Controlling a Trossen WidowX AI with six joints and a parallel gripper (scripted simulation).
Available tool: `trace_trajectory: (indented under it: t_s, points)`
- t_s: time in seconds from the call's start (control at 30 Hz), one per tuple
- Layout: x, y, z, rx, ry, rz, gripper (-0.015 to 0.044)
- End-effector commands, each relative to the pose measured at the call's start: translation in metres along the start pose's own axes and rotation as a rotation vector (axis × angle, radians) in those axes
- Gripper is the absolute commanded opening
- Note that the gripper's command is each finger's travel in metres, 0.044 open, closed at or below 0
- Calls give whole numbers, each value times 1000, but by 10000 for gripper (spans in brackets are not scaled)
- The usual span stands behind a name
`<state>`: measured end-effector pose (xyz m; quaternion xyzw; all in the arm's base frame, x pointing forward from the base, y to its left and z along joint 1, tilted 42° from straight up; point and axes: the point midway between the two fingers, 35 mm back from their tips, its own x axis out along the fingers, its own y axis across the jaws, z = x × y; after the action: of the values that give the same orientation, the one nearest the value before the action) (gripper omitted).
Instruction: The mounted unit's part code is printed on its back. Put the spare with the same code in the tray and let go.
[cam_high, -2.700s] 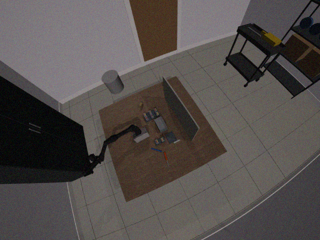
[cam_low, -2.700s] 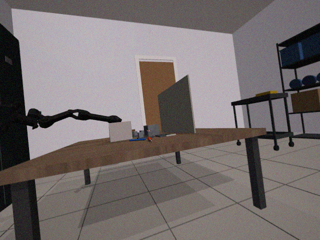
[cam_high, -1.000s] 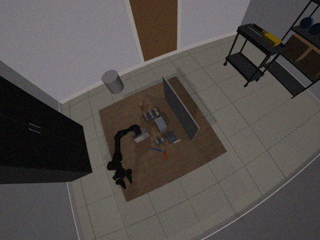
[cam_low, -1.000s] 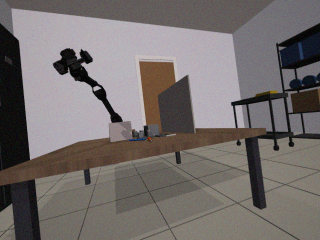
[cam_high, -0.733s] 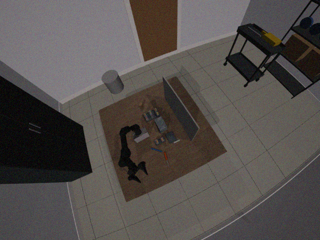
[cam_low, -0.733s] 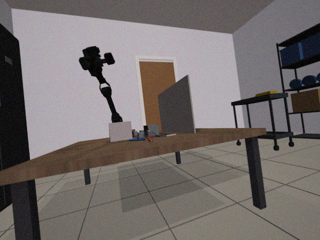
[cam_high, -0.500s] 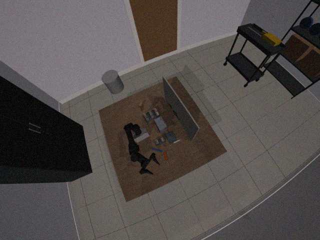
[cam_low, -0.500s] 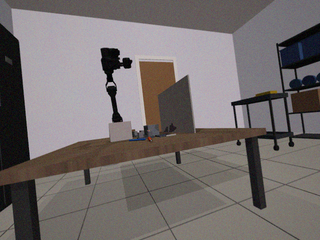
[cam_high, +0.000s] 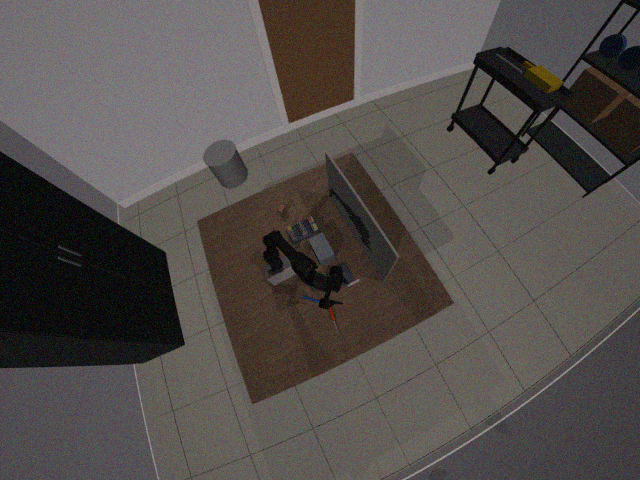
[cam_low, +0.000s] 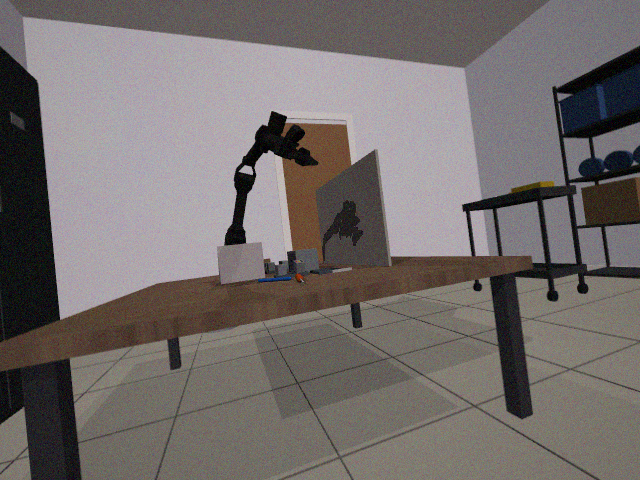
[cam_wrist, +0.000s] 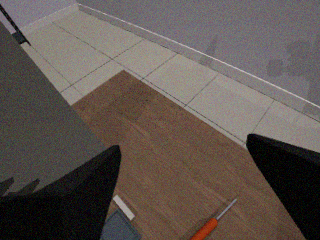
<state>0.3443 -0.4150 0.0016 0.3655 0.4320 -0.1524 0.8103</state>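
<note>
Brown tabletop (cam_high: 248, 330) (cam_low: 155, 304) (cam_wrist: 165, 160) below end effector (cam_high: 333, 300) (cam_low: 316, 163) (cam_wrist: 183, 145) | fingers spread, nothing between | tray (cam_high: 345, 272) (cam_low: 321, 271) (cam_wrist: 120, 227) lower, near screwdriver (cam_high: 331, 314) (cam_low: 299, 278) (cam_wrist: 205, 230) | panel (cam_high: 364, 219) (cam_low: 356, 186) (cam_wrist: 40, 115) beside end effector, apart

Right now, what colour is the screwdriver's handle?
The screwdriver has an orange handle; the wrist view shows it best.

The tray (cam_high: 347, 273) (cam_low: 322, 271) (cam_wrist: 120, 229), flat and dark blue-grey, lay between the desk's middle and the top view's right edge, partly covered there. Small, mixed-coloured spares (cam_high: 303, 230) sat in rows nearer the far edge, their codes too small to read; the mounted unit could not be told for certain
</note>
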Motion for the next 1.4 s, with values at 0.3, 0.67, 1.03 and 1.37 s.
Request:
trace_trajectory:
  t_s: [0.3, 0.67, 1.03, 1.37]
  points:
    - [26, 195, -91, -342, 420, 202, 440]
    - [-5, 323, -207, -632, 799, 357, 440]
    - [-22, 349, -241, -708, 904, 394, 440]
    - [-22, 349, -241, -708, 904, 394, 440]
